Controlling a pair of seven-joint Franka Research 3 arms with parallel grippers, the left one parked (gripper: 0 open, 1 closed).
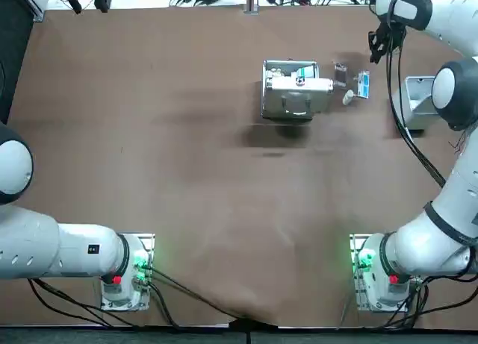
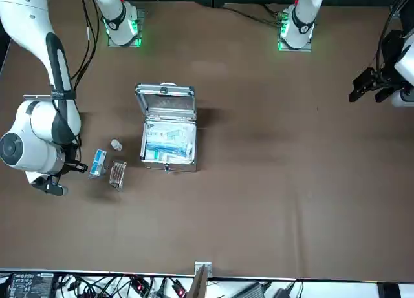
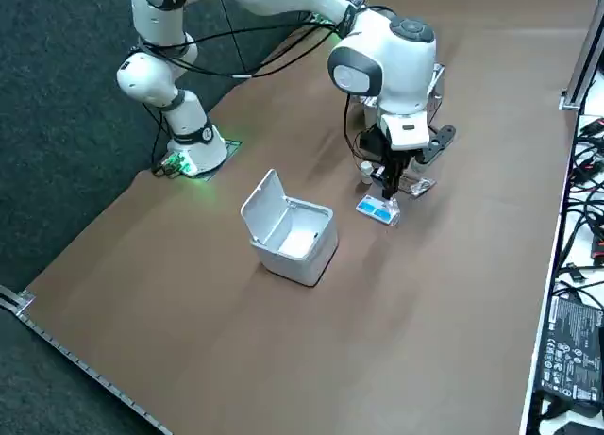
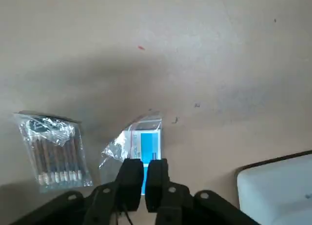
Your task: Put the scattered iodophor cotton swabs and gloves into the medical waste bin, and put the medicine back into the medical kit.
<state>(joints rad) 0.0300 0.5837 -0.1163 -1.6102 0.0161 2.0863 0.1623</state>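
This is a robotics lab. Two white arms are bolted to the near edge of a brown table [image 1: 187, 172] on metal plates lit green, as at the right base [image 1: 371, 273]. The right arm [image 3: 382, 62] reaches across the table, and its right gripper [image 3: 388, 194] hangs low over the far right part. Cables [image 2: 139, 286] and a black box [image 3: 569, 352] crowd a white bench along the table's far edge. Dark carpet [image 3: 57, 124] lies beyond its near edge.
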